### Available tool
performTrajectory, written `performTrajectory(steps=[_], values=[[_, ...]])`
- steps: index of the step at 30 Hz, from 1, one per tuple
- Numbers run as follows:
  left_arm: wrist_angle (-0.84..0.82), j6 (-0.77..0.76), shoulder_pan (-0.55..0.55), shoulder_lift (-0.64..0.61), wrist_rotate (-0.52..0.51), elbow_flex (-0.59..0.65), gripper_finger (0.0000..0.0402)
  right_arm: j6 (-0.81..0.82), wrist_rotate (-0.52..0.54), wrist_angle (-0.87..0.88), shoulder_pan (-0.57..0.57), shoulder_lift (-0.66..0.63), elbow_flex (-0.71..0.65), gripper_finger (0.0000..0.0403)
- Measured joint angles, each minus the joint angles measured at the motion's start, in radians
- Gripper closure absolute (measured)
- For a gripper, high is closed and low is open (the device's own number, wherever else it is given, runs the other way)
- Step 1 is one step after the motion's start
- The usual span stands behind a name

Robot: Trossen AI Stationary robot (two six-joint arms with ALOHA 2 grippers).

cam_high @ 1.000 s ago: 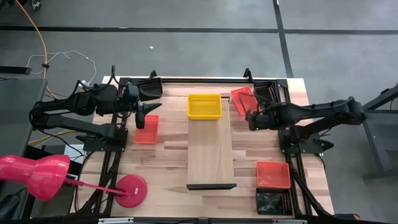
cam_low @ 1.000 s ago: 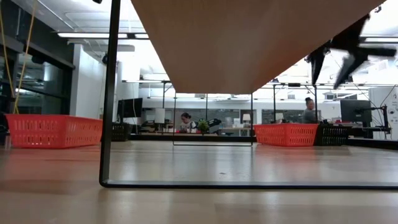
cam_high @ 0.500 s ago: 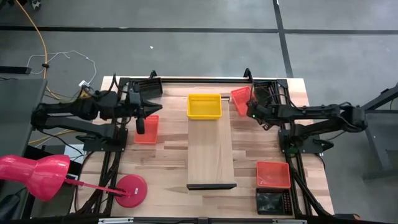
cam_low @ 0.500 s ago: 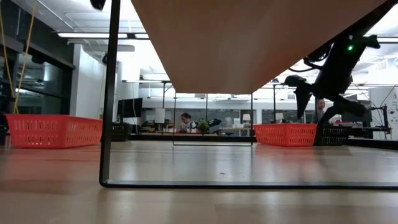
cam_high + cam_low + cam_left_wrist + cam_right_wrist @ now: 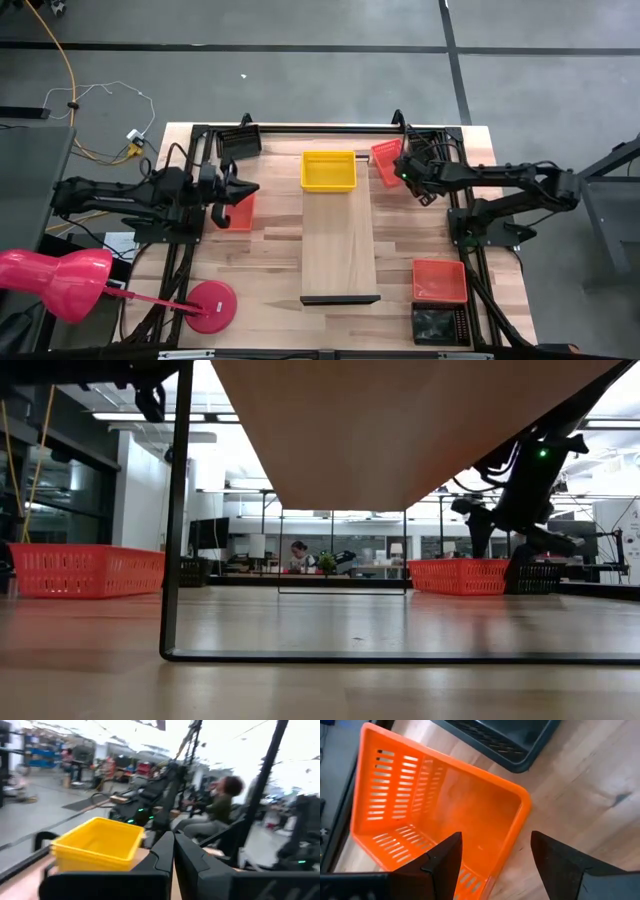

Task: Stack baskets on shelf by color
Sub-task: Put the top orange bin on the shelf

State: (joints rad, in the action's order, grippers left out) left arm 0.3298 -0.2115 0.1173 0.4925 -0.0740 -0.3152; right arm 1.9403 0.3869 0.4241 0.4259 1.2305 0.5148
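nearest the camera edge of the table (image 5: 270, 270): a black basket (image 5: 437, 325) at the right corner, a red-orange basket (image 5: 440, 281) touching it just beyond, and a pink lamp base (image 5: 209, 305) on the left. running up the middle, the shelf (image 5: 338, 240), dark lip at the near end, with a yellow basket (image 5: 329, 171) sitting on its far end.

further in on the left, left gripper (image 5: 243, 190) raised beside another red-orange basket (image 5: 237, 211), fingers pressed together with nothing between them; basket partly hidden under the arm, and touching or merely overlapped cannot be told from above. from the left wrist, closed fingers (image 5: 167, 855) pointing toward the yellow basket (image 5: 100, 845), clearly apart from it.

far right, right gripper (image 5: 398, 168) spread wide over a tilted red-orange basket (image 5: 386, 160) lying just off the shelf's far end. from the right wrist, the two fingers (image 5: 442, 862) straddling the near wall of that basket (image 5: 440, 815), one inside the tray and one outside, not closed on it. beyond it, a black basket (image 5: 512, 740) against the table's far edge. another black basket (image 5: 240, 140) at the far left corner.

in the low view, a person seated (image 5: 298, 555) in the room behind the table.
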Motion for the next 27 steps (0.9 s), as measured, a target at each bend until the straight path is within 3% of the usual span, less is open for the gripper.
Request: performTrajectory(steps=[11,15,21,27], values=[[0.041,-0.072,0.000,-0.007,0.022,0.074,0.0401,0.067,-0.017,-0.068,-0.001,0.078,0.000,0.0190],[0.043,-0.074,0.000,-0.008,0.022,0.074,0.0401,0.076,-0.024,-0.068,-0.001,0.092,0.000,0.0243],[0.042,-0.074,-0.001,-0.010,0.021,0.074,0.0402,-0.025,-0.013,-0.063,-0.004,0.051,0.000,0.0381],[0.042,-0.074,-0.001,-0.009,0.040,0.074,0.0401,-0.075,0.110,-0.048,-0.024,-0.102,0.000,0.0392]])
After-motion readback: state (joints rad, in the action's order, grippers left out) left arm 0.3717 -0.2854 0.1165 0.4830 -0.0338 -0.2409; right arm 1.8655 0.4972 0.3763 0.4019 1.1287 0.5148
